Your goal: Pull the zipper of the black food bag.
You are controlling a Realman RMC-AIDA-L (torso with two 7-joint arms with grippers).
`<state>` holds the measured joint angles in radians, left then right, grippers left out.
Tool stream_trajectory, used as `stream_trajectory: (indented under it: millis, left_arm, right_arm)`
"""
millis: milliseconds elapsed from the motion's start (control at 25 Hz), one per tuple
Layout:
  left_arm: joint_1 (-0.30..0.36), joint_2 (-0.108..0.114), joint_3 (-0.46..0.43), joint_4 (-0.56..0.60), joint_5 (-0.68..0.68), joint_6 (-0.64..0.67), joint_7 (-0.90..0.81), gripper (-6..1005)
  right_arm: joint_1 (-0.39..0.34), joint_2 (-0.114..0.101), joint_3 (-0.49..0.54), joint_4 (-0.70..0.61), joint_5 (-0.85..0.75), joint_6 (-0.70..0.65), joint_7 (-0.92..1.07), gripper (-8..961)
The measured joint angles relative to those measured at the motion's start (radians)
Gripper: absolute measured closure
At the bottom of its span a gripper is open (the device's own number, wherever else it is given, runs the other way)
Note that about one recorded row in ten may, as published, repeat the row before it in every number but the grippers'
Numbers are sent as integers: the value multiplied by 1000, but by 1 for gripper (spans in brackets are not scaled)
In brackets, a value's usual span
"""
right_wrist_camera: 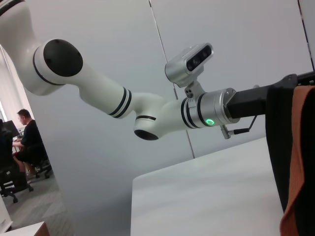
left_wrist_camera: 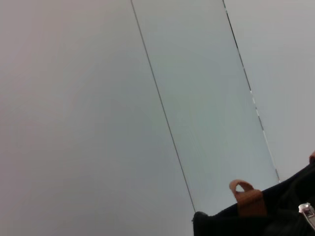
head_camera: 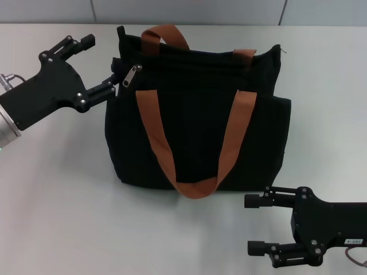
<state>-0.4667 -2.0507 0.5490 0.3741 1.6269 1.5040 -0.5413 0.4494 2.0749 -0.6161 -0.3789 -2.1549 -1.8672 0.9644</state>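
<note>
Left gripper (head_camera: 98, 64) spread wide at bag's (head_camera: 198, 134) ten o'clock corner, one finger beside the zipper (head_camera: 132, 74), right gripper (head_camera: 258, 224) open at five o'clock.

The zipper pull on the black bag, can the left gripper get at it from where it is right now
Probably yes. The left gripper is open beside the bag's upper corner, its lower finger almost at the zipper pull, which hangs exposed with nothing between them.

A white table (head_camera: 63, 217) stands before a pale grey panelled wall (left_wrist_camera: 88, 98) with thin dark seams. At the far side of the room, a person (right_wrist_camera: 27, 140) in black sits on an office chair (right_wrist_camera: 12, 179) on a grey floor (right_wrist_camera: 42, 214).
</note>
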Motion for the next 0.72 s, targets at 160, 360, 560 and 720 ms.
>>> stream_trajectory:
  millis: [160,360,560,720]
  left_arm:
    - [3,-11,5,-1,0,1,42,204]
    - [4,-12,11,-1,4,5,68,259]
    - [4,-10,11,0,4,12,69,400]
    - [8,-9,12,0,6,24,83,552]
  right_arm:
    - [-1,0,1,0,0,0,0,178]
    - [-2,-1,1,0,0,0,1,179]
    - [-2,-1,1,-2,0,-1,1,179]
    - [-1,-1,1,-2,0,-2,5,179]
